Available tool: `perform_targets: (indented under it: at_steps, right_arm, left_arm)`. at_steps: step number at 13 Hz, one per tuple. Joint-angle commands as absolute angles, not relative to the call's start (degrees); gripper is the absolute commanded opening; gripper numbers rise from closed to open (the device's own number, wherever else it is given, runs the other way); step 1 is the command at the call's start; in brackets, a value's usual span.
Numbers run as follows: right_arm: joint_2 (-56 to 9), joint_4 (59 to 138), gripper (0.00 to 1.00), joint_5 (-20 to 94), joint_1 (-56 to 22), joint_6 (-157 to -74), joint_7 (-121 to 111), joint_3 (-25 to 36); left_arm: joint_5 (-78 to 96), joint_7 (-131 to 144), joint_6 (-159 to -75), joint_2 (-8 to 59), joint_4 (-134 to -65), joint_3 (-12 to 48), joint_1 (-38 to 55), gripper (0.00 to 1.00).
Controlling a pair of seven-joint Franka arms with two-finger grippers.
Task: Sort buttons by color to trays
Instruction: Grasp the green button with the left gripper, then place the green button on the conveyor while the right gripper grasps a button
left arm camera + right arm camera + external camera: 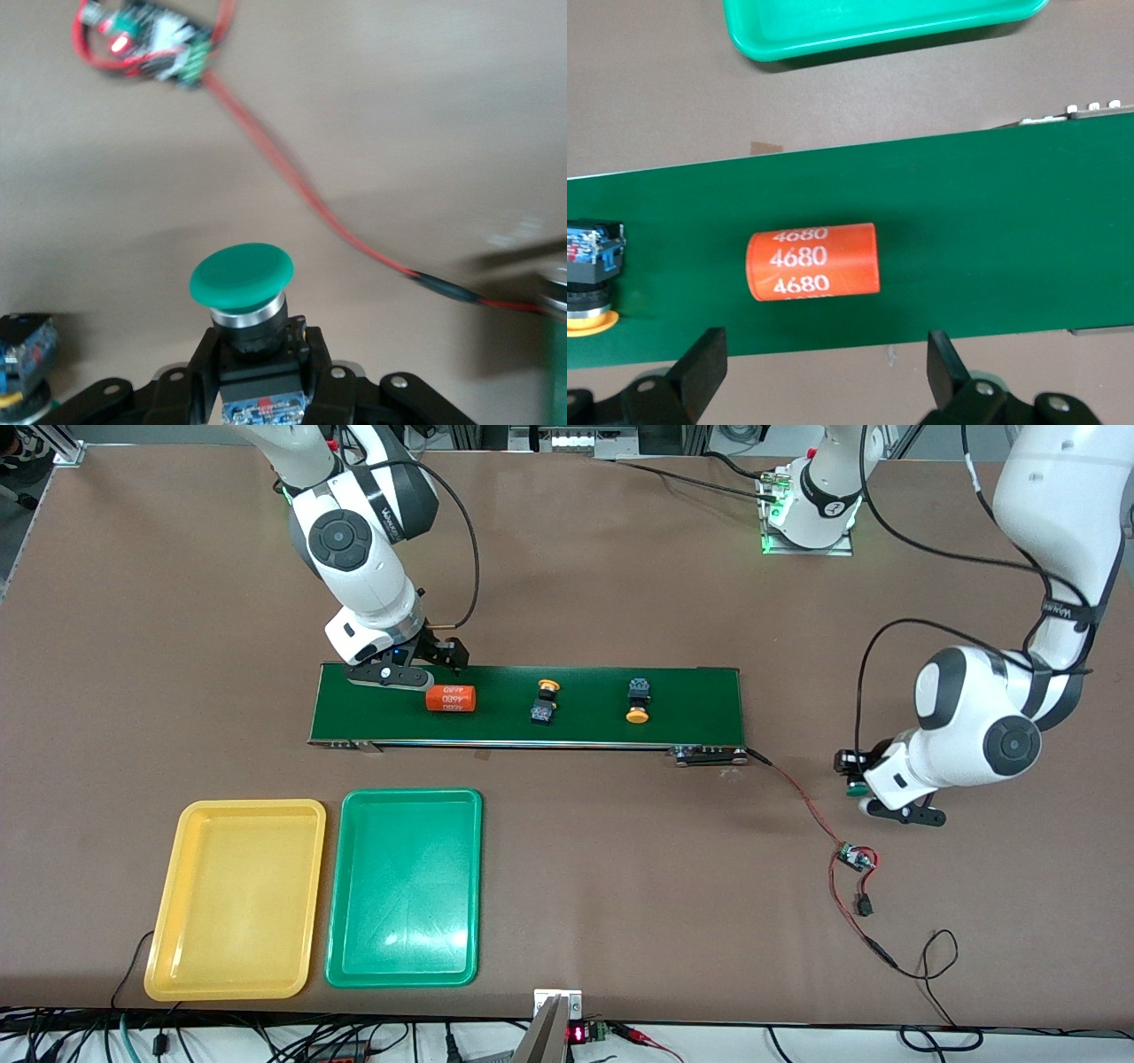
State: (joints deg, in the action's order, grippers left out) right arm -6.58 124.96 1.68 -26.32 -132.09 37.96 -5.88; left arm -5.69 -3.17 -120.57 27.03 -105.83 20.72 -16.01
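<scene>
Looking across the brown table (567, 584), I see the long dark green conveyor belt (691, 708) across the middle of the front frame. In the lower left of that frame sit the yellow tray (177, 948) and the green tray (469, 886), side by side, both with nothing in them. On the belt lie an orange cylinder (451, 699) printed 4680 and two yellow-capped buttons (545, 701) (637, 700), well apart. My right gripper (403, 669) hangs over the belt's end by the cylinder, fingers (704, 363) spread wide, holding nothing. My left gripper (873, 793), at centre right of the frame past the belt's other end, is clamped on a green-capped button (241, 276). A red wire (802, 797) trails to a small circuit board (856, 858).
</scene>
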Motion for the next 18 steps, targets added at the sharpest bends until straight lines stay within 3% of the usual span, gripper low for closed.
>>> perform_targets:
  at_steps: [1,6,16,18]
  right_arm:
    - [-8.1,123.3,1.00,1.7,-27.0,-132.5,38.9,-5.6]
    - [-11.7,120.7,1.00,1.8,-28.6,-132.5,39.2,-5.6]
    - [-15.7,117.2,1.00,1.8,-28.9,-132.5,44.0,-5.6]
    - [-16.2,117.2,1.00,1.7,-29.3,-132.5,43.9,-5.6]
  left_arm:
    - [-6.0,-1.4,-117.0,22.6,-107.4,24.6,-13.5,0.00]
    - [-6.0,18.1,-116.4,21.9,-111.0,34.4,-9.7,0.00]
    - [-0.9,23.6,-122.3,25.3,-115.6,34.4,-8.2,0.01]
    - [-0.9,23.8,-124.9,26.1,-117.3,34.4,-8.1,0.12]
